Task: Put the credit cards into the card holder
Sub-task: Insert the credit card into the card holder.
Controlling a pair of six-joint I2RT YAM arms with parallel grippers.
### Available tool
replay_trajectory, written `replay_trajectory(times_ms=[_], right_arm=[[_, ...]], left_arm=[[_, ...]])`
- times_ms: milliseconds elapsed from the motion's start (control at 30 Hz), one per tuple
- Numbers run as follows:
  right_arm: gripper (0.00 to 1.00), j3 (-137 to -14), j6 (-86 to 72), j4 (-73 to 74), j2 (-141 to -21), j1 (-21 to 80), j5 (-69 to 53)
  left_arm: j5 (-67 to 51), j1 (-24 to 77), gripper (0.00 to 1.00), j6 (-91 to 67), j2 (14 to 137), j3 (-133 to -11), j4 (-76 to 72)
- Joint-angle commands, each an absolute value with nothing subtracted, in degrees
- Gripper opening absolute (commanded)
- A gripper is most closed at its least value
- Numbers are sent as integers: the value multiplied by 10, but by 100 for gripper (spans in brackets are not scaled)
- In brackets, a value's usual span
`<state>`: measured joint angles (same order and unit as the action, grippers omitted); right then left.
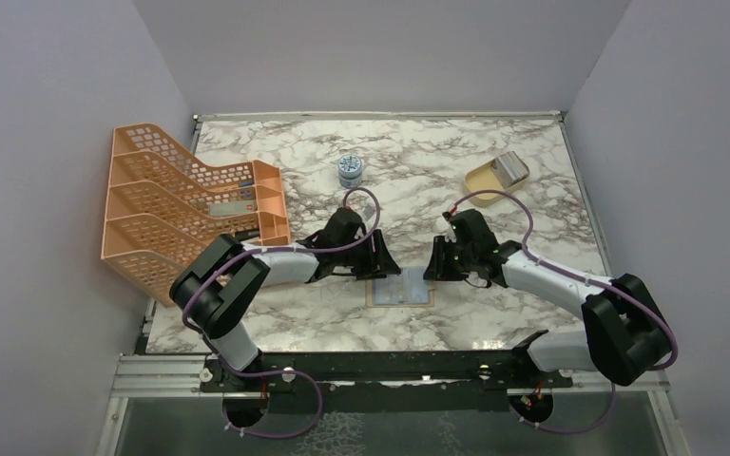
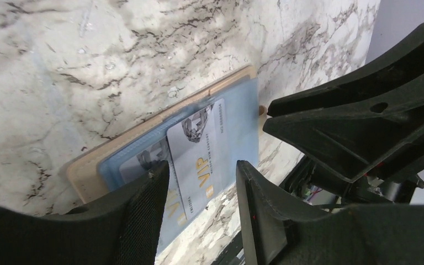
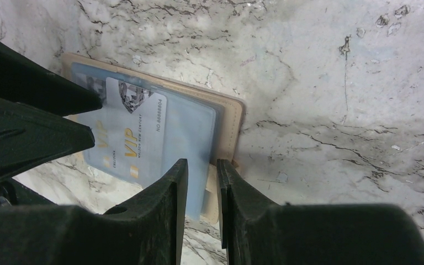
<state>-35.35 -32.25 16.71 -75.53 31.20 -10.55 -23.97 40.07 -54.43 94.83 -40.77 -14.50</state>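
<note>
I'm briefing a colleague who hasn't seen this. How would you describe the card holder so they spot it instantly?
On the marble table, look near the front middle, between the left pincer and right pincer. The card holder lies open, flat and tan-rimmed with pale blue pockets showing a VIP card, unlike the orange rack or beige dish.

Orange plastic lattice rack (image 1: 185, 204) stands left of my left pincer (image 1: 381, 267); small round grey tin (image 1: 350, 170) and beige rounded dish (image 1: 484, 180) lie beyond.

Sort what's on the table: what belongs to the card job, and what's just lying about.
Job: card holder, cards.
Lying about: orange file rack, small jar, beige dish.
</note>
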Motion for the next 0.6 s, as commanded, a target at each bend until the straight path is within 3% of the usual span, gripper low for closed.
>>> replay_trajectory(times_ms=[0,567], right_arm=[[26,-340,-330,159,-761,316,-107],[26,-320,-335,135,-764,316,-120]], left_arm=[[-219,417,50,-543,933,-403,-134],[-218,444,51,-562,968,-413,-153]])
